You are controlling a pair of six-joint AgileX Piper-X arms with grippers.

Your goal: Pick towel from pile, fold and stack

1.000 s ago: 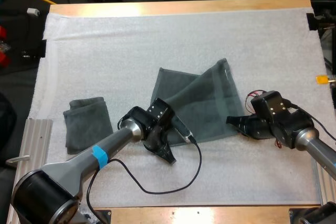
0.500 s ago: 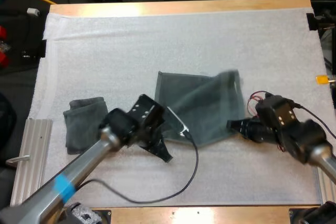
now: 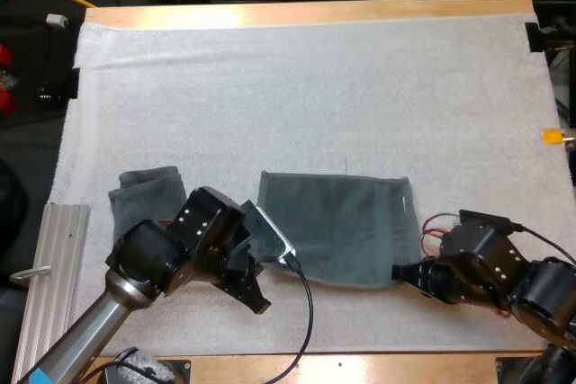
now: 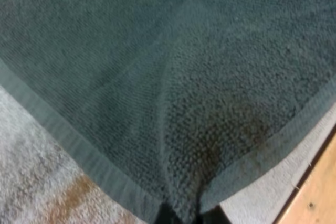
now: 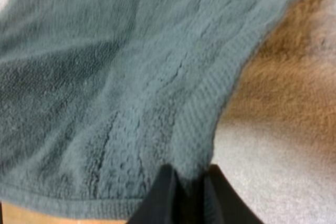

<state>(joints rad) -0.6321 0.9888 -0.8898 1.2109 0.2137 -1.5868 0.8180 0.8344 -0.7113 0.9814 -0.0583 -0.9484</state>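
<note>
A dark grey-green towel [image 3: 337, 227] hangs from both grippers as a wide rectangle over the white mat [image 3: 306, 87], near the front. My left gripper [image 3: 261, 263] is shut on the towel's near left corner; the left wrist view has the cloth [image 4: 173, 93] pinched between the fingertips [image 4: 164, 214]. My right gripper [image 3: 402, 271] is shut on the towel's near right corner, and the right wrist view has the towel's hem [image 5: 194, 140] pressed between the black fingers [image 5: 163, 192]. A folded towel [image 3: 144, 209] rests at the left, beside my left arm.
A ridged metal rail [image 3: 49, 285] runs along the table's front left. The table's wooden front edge [image 3: 360, 368] lies close behind both grippers. The mat's far half is bare.
Both grippers pulled back toward the table's front edge with the towel's corners. The towel went from a raised, skewed shape to a rectangle with its near edge held up, shifted nearer.
</note>
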